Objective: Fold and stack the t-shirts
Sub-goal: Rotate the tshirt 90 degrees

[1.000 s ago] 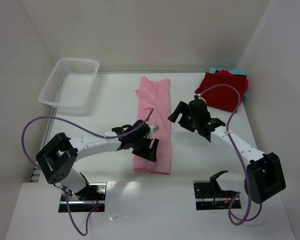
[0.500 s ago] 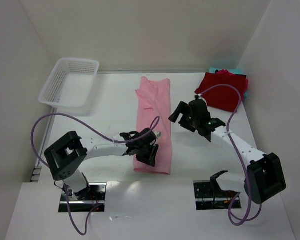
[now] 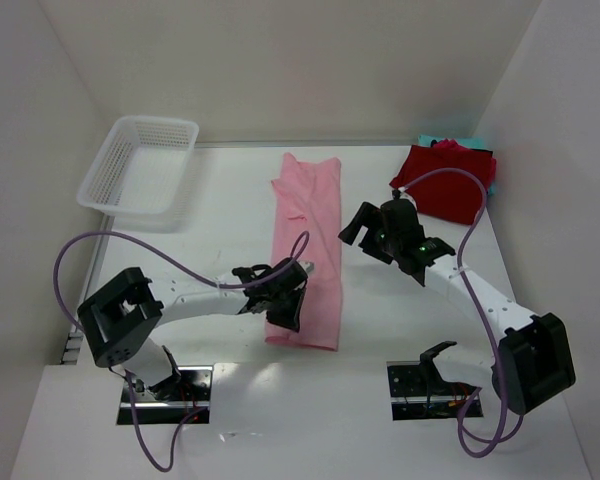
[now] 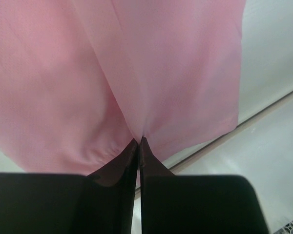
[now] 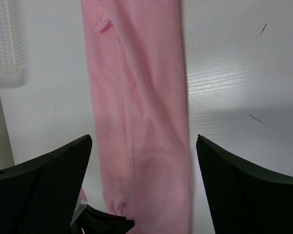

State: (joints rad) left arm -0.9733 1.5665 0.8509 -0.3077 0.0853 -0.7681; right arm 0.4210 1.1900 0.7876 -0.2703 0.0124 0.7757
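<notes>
At the far left of the white surface point(image 3: 220, 200) a white mesh basket point(image 3: 140, 165) sits against the left wall, well apart from the cloth. Nearer the front, the left arm reaches rightward along the surface, and its left tool point(image 3: 285, 300) meets the near left part of the pink t-shirt point(image 3: 310, 225). In the left wrist view its two dark fingers point(image 4: 118, 170) are pressed together with no gap, and a pinch of pink cloth point(image 4: 136, 73) is gathered into creases right at their tips. The pink t-shirt is folded lengthwise into a long narrow strip that runs from the far middle of the surface toward the arms, lying flat, with its near end just past the left tool. Just to the right of the strip, about halfway along it, the right tool point(image 3: 372, 222) is held above the surface. Its fingers point(image 5: 44, 190) are spread wide with nothing between them but the view down onto the pink strip point(image 5: 141, 97). In the far right corner, near the right wall, a folded dark red t-shirt point(image 3: 445, 185) lies well apart from the pink one, and a teal t-shirt point(image 3: 432, 140) shows only as a thin edge along its far side.
</notes>
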